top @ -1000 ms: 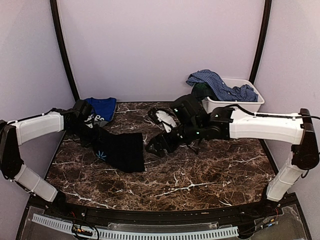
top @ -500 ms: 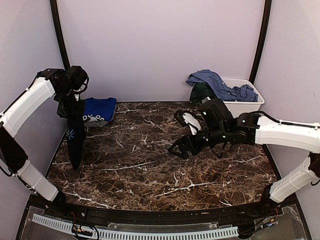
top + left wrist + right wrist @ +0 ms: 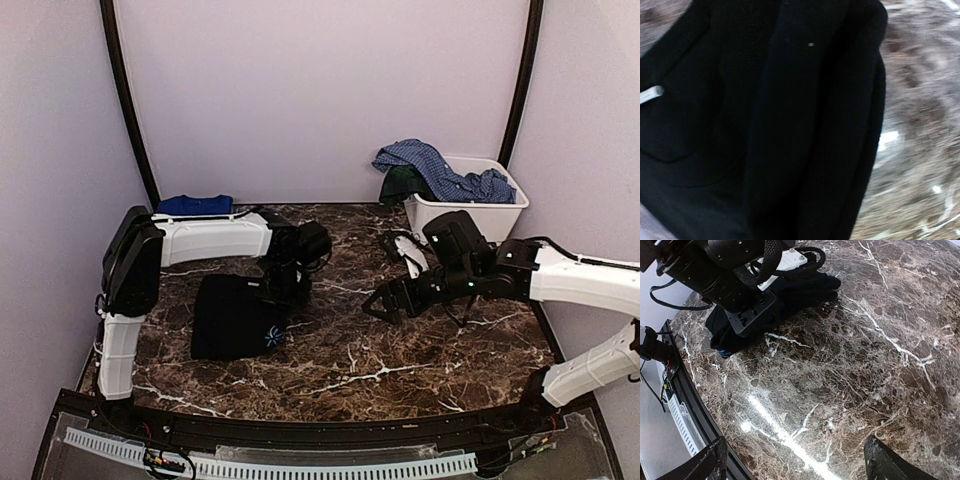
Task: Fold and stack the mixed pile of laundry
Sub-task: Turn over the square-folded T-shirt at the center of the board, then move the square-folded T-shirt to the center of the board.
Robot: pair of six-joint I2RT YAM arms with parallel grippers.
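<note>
I see a white plastic bin (image 3: pixel 468 212) at the far right corner of the dark, white-veined marble worktop (image 3: pixel 420 350). A lilac wall (image 3: pixel 320 90) rises behind the bin. One black pole (image 3: pixel 521 90) stands just beside it, and a second pole (image 3: pixel 125 100) stands well to its left.

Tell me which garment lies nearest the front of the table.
The black garment with the small blue print, left of centre. The royal-blue tee sits folded at the back-left edge, and the blue checked shirt drapes over the white bin.
</note>
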